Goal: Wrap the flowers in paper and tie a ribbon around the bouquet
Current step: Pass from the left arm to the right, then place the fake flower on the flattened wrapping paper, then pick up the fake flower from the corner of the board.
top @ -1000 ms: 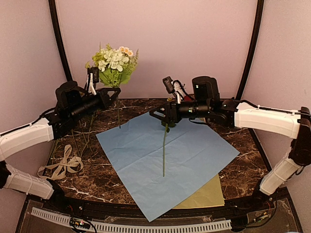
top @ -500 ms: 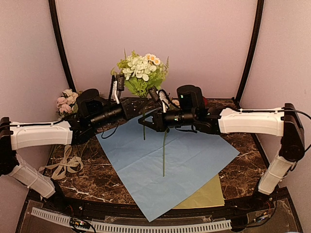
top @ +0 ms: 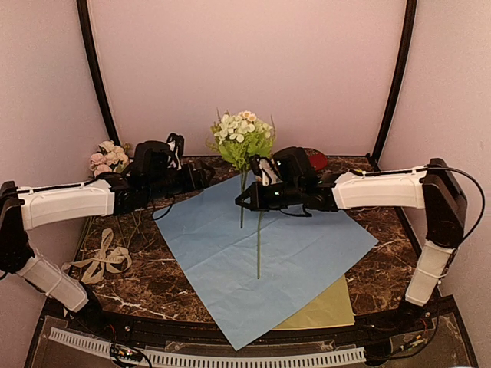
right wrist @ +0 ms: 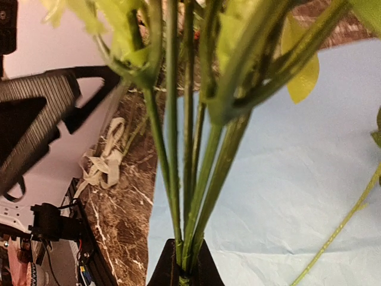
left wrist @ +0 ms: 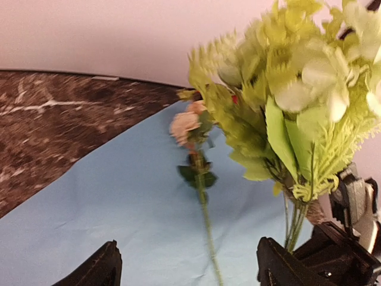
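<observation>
Green-white flower cluster (top: 244,136) stems sit clamped in the right gripper (top: 242,201); left gripper (top: 201,178) gapes empty; ribbon (top: 98,264) lettering unreadable.

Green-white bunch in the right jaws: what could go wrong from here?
1. The right jaws pinch the bunch only low on its thin stems. The leafy head is held high, so it could swing or slip.
2. The left jaws stand open near those stems. Leaves could snag if that arm moves.
3. Laying the bunch down could knock the single stem lying on the paper.
</observation>
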